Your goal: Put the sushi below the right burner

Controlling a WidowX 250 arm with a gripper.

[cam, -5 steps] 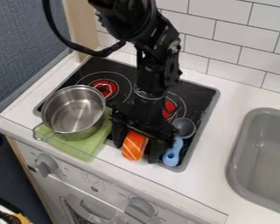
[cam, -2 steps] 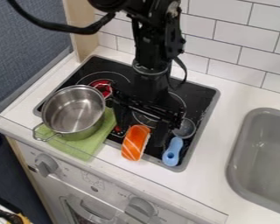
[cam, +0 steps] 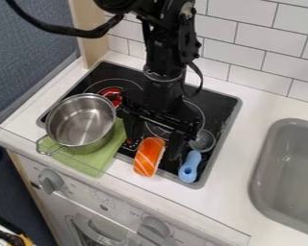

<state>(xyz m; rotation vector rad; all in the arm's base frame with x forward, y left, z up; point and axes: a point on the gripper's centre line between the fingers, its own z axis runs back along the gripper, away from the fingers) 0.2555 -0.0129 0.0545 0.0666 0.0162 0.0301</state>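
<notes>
Camera view: the black two-finger gripper (cam: pixel 154 145) is hanging over the near part of the black stove top (cam: pixel 222 108), its jaws standing apart. The orange sushi piece with white stripes (cam: pixel 148 157) is lying across the stove's near edge, partly over the white desk (cam: pixel 230 194). To its right, a blue-handled ladle with a grey bowl (cam: pixel 190 166) is resting on the stove. To its left, a shiny metal pot (cam: pixel 81 121) is sitting partly on a green cloth (cam: pixel 87 163).
</notes>
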